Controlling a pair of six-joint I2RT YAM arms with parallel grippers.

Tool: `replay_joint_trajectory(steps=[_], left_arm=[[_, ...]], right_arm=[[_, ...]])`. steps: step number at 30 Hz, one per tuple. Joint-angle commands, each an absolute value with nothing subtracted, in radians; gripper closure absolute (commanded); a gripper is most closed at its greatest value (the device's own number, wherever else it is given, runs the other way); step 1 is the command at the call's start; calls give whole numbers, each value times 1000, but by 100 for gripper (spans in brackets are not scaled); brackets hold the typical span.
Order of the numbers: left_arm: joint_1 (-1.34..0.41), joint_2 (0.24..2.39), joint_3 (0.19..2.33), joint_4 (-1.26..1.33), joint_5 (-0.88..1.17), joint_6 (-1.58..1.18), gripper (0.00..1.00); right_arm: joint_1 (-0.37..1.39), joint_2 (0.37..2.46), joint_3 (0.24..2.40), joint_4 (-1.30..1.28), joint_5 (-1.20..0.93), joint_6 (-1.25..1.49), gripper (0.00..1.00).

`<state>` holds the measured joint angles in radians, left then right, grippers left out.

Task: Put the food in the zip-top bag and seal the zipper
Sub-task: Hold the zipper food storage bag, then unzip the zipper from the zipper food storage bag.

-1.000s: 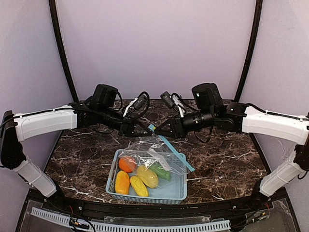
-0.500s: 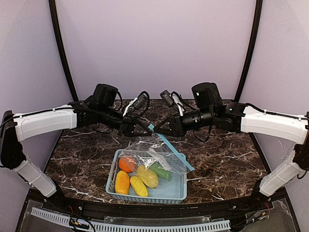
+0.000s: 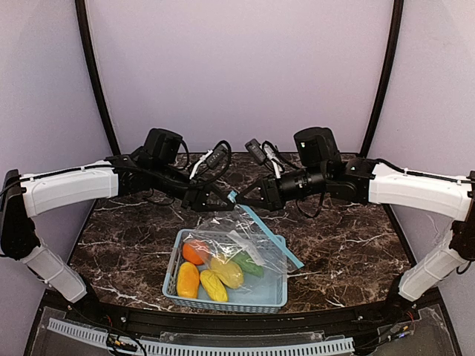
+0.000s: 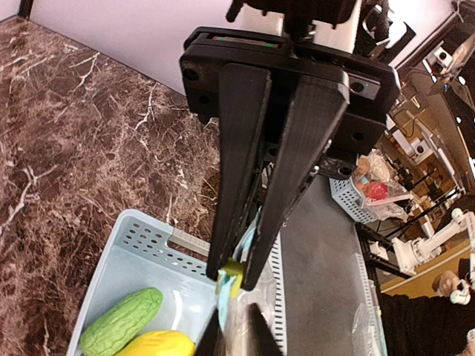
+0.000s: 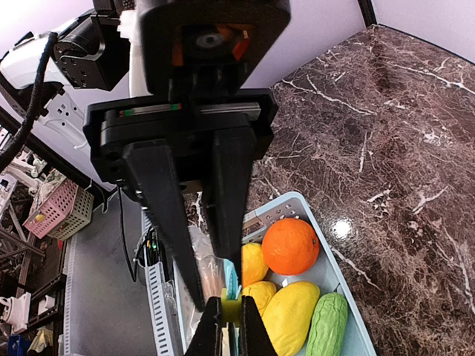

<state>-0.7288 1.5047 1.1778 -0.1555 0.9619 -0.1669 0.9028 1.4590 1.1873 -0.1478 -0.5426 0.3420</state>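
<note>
The clear zip-top bag (image 3: 251, 236) hangs over the light blue basket (image 3: 223, 302), its blue zipper (image 3: 273, 236) slanting down to the right. My left gripper (image 3: 223, 199) is shut on the zipper's upper end, on its yellow slider (image 4: 234, 270). My right gripper (image 3: 243, 199) faces it, open around the bag's edge just beside (image 5: 217, 285). The food lies in the basket, outside the bag: the orange (image 3: 194, 252), three yellow fruits (image 3: 188, 279) (image 3: 214, 285) (image 3: 227, 271) and the green pod (image 3: 247, 263). The right wrist view shows the orange (image 5: 290, 245) and the pod (image 5: 326, 326).
The basket stands on the dark marble table (image 3: 349, 245) near the front edge. Both arms reach in from the sides and meet above the basket's far rim. Cables (image 3: 215, 156) loop behind the grippers.
The right gripper has crept slightly left toward the left gripper. The zipper's lower end has sunk a little and the bag hangs more spread over the basket. The food has not moved.
</note>
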Motion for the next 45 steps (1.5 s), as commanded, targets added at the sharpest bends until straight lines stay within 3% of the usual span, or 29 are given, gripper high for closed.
replay_joint_trajectory(steps=[1, 3, 5, 8, 12, 20, 28, 45], left_arm=[[-737, 1499, 1204, -176, 968, -157, 67], [-737, 1499, 1203, -170, 971, -164, 54], [-737, 1499, 1201, -161, 972, -172, 48], [-738, 1490, 1197, -152, 951, -173, 47], [-736, 1470, 1184, -144, 916, -167, 55], [-735, 1467, 1180, -134, 906, -174, 83], [-736, 1464, 1178, -131, 907, -173, 99], [-735, 1448, 1180, -150, 856, -158, 99]], right_arm=[[899, 1454, 1172, -96, -557, 344, 100], [899, 1453, 1168, -96, -558, 342, 100], [899, 1451, 1164, -96, -561, 342, 100], [899, 1449, 1161, -97, -566, 344, 100], [899, 1451, 1157, -96, -584, 345, 100], [899, 1457, 1157, -96, -604, 351, 100], [900, 1445, 1148, -97, -601, 352, 100], [900, 1448, 1131, -106, -575, 345, 100]])
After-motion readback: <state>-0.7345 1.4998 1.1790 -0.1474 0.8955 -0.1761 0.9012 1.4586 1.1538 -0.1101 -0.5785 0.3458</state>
